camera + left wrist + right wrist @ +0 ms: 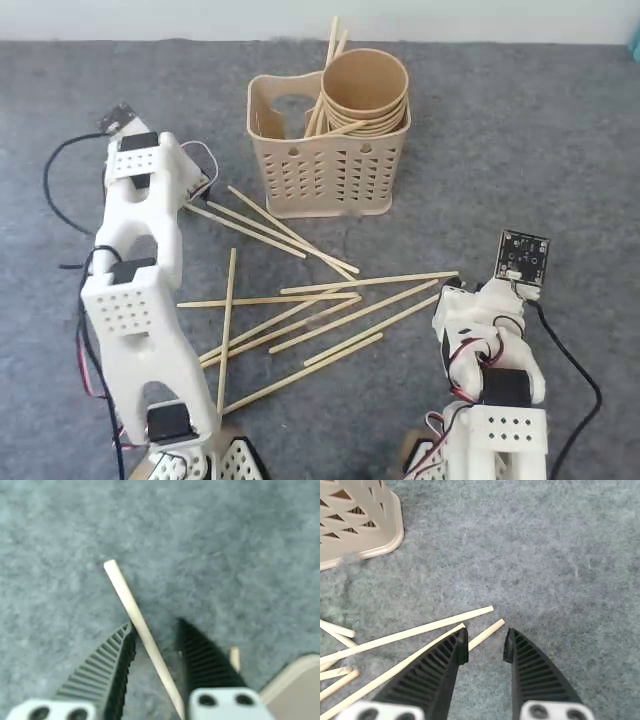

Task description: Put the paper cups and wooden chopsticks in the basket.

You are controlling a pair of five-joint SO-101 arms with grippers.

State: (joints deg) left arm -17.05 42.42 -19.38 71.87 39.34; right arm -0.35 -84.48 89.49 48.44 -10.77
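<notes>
Loosely straddling a chopstick point(125, 595) with the parted left gripper point(154, 627), left of the basket point(330, 175); poising the parted, empty right gripper point(486, 635) at a second chopstick point(493, 628).

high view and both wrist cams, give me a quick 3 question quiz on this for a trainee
1. True or false: the paper cups already sit stacked inside the basket.
2. What lies between the open fingers of the left gripper? A) a chopstick B) a cup C) nothing but carpet
3. Fill in: the jaws of the right gripper stand ___ on either side of the end of a loose chopstick.

Key: 1 true; 2 A; 3 open
</notes>
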